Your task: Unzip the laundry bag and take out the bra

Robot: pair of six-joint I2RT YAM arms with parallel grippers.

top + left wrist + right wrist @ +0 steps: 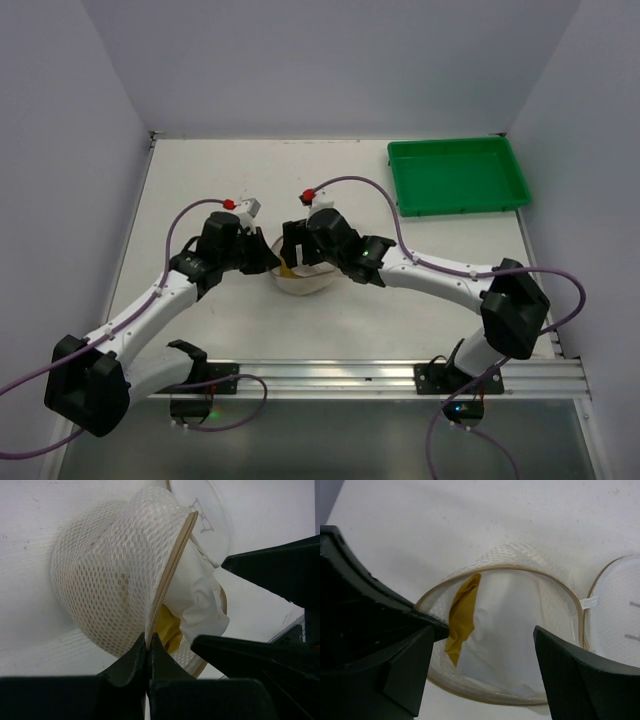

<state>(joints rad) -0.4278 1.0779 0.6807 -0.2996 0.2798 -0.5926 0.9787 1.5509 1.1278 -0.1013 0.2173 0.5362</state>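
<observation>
The laundry bag [300,278] lay unzipped at the middle of the white table [200,180], just ahead of the two arms, its cream mesh body [100,580] gaping toward the right. Its tan zip rim [172,575] stood up in an arc, and the round flap [617,610] bearing the small black line drawing [202,519] lay flat on the table beside the opening, joined to the bag at one edge. A fold of yellow fabric [462,612] and a larger bunch of white cloth [510,640] showed inside the mouth; which of them was the bra could not be told.

The left gripper [148,642] had its fingers pinched tight on the zip rim at the left edge of the bag, holding that edge raised. The right gripper [485,635] hung over the opening with its fingers spread wide, one to each side of the mouth, gripping nothing; whether either fingertip touched the mesh could not be told. The two grippers' fingertips were close together at the bag.

A green tray [455,178] sat at the far right corner of the table, well apart from the bag.
</observation>
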